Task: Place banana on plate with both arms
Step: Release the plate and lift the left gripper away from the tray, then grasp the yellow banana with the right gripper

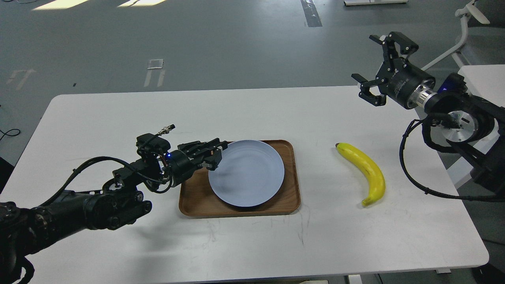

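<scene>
A white table (118, 118) with rounded corners fills most of the head view, standing on a grey floor (221, 43) marked with strips of tape. A second white surface (483, 81) shows past the table's right edge.

The left gripper (215, 154) hangs low at the left rim of a pale blue-grey plate (246, 173); its fingers sit close together with nothing between them, and whether they touch the rim cannot be told. The plate rests in a brown wooden tray (284, 205) just beyond those fingertips.

The right gripper (378, 65) is raised over the table's far right corner, its jaws spread wide and empty. The banana (365, 169) lies flat on the bare tabletop well below and nearer than those open jaws, apart from the tray, dark tip pointing away. Bare tabletop surrounds it on every side, and the near half of the table lies open.
</scene>
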`<state>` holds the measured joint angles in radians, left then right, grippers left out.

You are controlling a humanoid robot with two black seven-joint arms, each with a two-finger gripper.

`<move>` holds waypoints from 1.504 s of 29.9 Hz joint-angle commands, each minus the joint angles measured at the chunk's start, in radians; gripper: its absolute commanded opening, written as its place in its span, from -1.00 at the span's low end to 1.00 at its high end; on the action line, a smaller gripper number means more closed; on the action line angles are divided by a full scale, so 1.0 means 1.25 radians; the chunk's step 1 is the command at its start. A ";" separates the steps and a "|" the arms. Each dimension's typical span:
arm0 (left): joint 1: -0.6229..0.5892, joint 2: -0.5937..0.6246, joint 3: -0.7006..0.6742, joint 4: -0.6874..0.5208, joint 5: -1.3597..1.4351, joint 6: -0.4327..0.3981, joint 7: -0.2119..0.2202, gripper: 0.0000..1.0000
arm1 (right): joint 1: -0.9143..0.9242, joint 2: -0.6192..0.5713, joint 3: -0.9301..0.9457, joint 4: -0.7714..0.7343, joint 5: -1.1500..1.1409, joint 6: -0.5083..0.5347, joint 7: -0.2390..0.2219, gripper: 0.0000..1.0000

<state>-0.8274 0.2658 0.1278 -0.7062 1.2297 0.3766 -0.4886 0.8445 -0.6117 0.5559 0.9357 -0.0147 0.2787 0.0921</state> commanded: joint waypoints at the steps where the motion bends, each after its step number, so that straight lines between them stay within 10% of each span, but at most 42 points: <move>1: -0.014 0.005 -0.009 -0.001 -0.138 -0.002 0.000 0.95 | 0.007 -0.048 -0.016 0.029 -0.053 0.008 -0.001 1.00; 7: -0.122 0.008 -0.063 -0.002 -0.469 -0.046 0.000 0.96 | 0.007 -0.143 -0.068 0.118 -0.529 -0.006 0.000 0.99; 16: -0.155 0.016 -0.307 0.000 -0.753 -0.378 0.021 0.96 | -0.007 -0.230 -0.224 0.234 -1.036 -0.042 0.021 0.88; 19: -0.133 0.017 -0.374 0.000 -0.763 -0.386 0.079 0.96 | -0.013 -0.219 -0.281 0.214 -1.085 -0.074 0.023 0.85; 41: -0.074 0.072 -0.392 -0.001 -0.762 -0.376 0.030 0.96 | -0.025 -0.084 -0.425 0.117 -1.090 -0.131 0.055 0.58; 45: -0.066 0.073 -0.391 0.000 -0.758 -0.375 0.029 0.96 | -0.023 -0.084 -0.478 0.117 -1.135 -0.131 0.055 -0.09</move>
<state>-0.9185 0.3564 -0.3613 -0.7073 0.2779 -0.0936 -0.4523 0.8133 -0.7166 -0.0029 1.0827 -1.3847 0.1147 0.1610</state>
